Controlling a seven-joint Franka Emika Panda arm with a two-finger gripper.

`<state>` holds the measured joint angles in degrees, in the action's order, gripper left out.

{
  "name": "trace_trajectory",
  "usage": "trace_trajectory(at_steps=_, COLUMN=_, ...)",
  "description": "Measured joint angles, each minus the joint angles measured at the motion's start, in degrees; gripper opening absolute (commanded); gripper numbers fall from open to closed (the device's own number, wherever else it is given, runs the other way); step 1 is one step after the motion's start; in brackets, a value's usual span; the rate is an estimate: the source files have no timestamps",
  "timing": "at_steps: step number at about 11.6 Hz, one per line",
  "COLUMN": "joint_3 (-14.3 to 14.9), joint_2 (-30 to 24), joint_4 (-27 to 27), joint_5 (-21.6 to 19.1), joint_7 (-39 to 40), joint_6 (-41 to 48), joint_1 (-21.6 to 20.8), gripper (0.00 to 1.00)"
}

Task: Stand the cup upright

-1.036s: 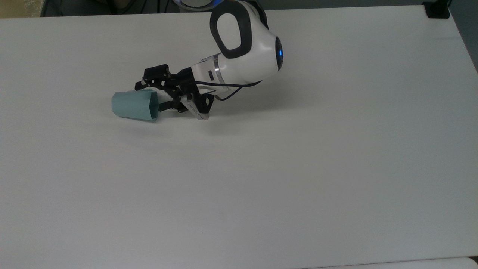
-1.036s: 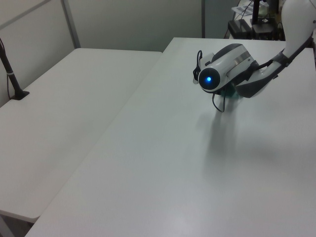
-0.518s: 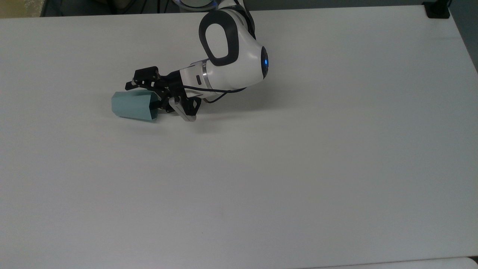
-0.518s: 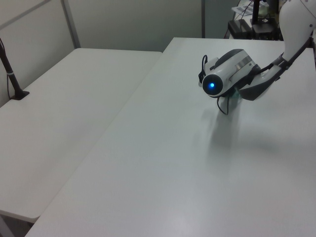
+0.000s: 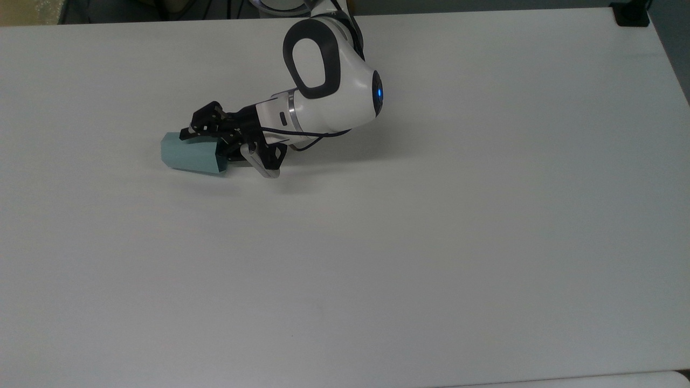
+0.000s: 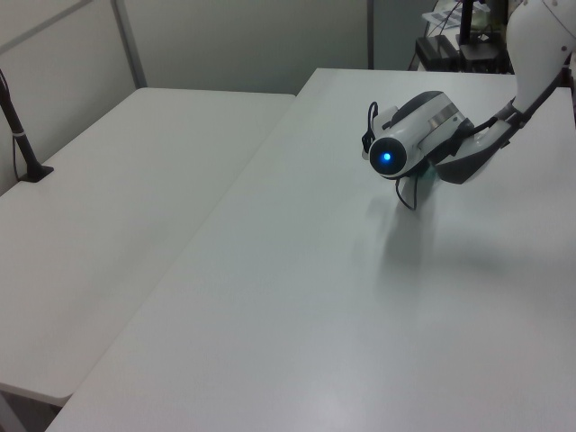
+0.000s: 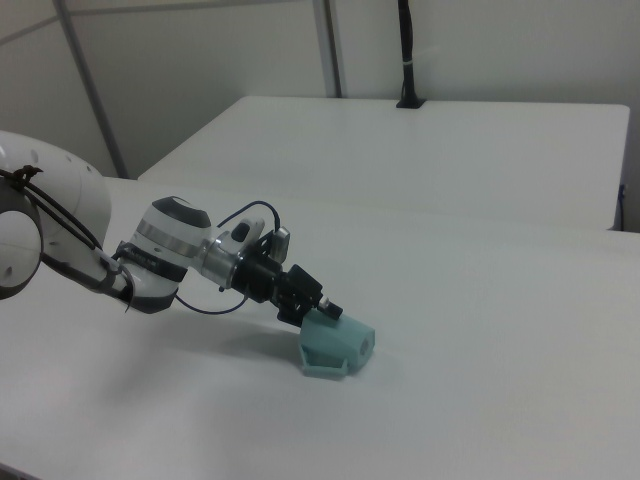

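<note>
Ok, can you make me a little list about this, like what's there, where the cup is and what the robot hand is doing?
cup: pale teal, faceted sides, lying on its side
cup opening: faces the top view's right, toward the arm
gripper: at the cup's rim, one finger over the upper wall
grip: cannot tell if closed
table: white, cup rests on it
task status: cup not yet upright
</note>
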<state>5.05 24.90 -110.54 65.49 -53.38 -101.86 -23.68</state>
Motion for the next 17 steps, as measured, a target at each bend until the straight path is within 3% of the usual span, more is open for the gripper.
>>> trace_trajectory(at_steps=11, joint_3=0.0, joint_2=-1.0, joint_4=0.2, joint_5=0.9, joint_7=0.0, joint_6=-2.2, joint_1=0.9, gripper=0.00)
trace_trajectory(at_steps=13, joint_3=0.0, joint_2=-3.6, joint_4=0.4, joint_5=-2.6, joint_7=0.1, joint_6=-5.8, joint_1=2.5, gripper=0.00)
trace_trajectory(at_steps=17, joint_3=0.0, joint_2=-12.3, joint_4=0.5, joint_5=-13.6, joint_7=2.6, joint_6=-9.6, joint_1=4.8, gripper=0.00)
